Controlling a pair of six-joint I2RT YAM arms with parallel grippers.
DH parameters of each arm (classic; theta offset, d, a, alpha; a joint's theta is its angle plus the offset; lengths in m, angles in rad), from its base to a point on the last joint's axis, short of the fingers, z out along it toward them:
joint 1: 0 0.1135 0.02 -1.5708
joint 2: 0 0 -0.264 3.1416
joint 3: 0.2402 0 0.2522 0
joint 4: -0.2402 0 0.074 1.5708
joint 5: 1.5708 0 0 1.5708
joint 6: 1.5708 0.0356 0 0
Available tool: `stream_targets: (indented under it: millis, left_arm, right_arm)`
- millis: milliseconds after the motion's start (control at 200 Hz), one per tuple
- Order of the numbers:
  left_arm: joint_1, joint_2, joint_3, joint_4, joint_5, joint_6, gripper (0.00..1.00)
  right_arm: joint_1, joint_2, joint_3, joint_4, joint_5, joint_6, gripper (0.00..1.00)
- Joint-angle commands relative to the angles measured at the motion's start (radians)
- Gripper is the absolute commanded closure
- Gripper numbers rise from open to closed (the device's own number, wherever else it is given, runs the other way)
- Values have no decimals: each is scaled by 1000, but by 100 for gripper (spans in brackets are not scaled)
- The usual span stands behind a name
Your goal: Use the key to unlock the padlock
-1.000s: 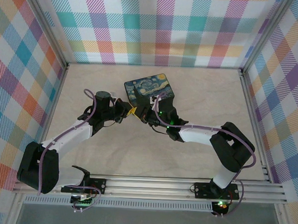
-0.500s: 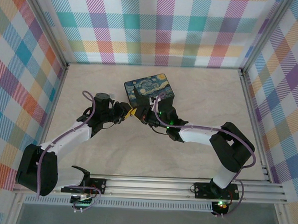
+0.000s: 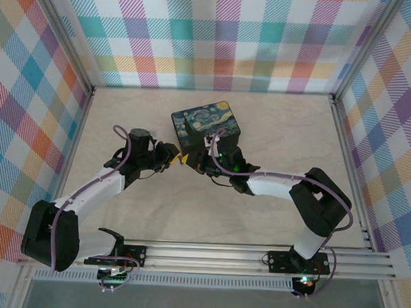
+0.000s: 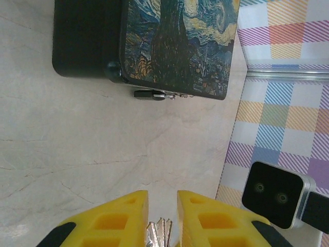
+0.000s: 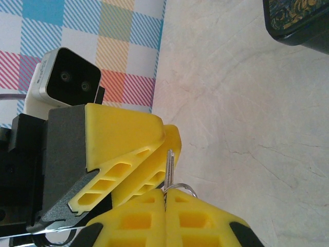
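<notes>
Right tool point(image 5: 165, 198): yellow fingers clenched flush together on the key ring point(image 5: 181, 189). Seen from above point(image 3: 193, 160), it sits just in front of the tin's near edge, tip to tip with the left tool.

Left tool point(image 4: 162, 196): yellow fingers stand a little apart, with the bunch of keys point(image 4: 158, 234) in the gap. Whether they press on the keys cannot be told. Seen from above point(image 3: 173, 158), it sits well above the counter, beside the right tool.

Item, bunch of keys: several small, pointed, bright-metal blades lying side by side. In the right wrist view they are edge-on, a thin strip point(image 5: 169, 163) rising from the key ring beside the left tool's fingers point(image 5: 123, 136).

Item, padlock point(image 4: 154, 94): tiny, hanging from the latch on the tin's long side. It is dark at one end and bright metal at the other. Shackle and body colour are too small to make out.

Item, tin point(image 4: 175, 46): dark box with a lid painted in swirling night sky and a tall cypress. It stands mid-counter point(image 3: 205, 126).

Counter: pale and marbled, with plaid walls point(image 3: 218, 37) around it.
</notes>
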Motion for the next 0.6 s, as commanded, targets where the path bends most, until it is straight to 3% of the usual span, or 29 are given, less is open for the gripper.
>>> stream_targets:
  millis: [0, 595]
  left_arm:
    - [8, -24, -16, -7, 13, 20, 78]
    - [7, -8, -24, 33, 31, -8, 87]
  right_arm:
    - [-7, -26, 15, -14, -21, -26, 95]
    - [-6, -2, 41, 16, -34, 1, 95]
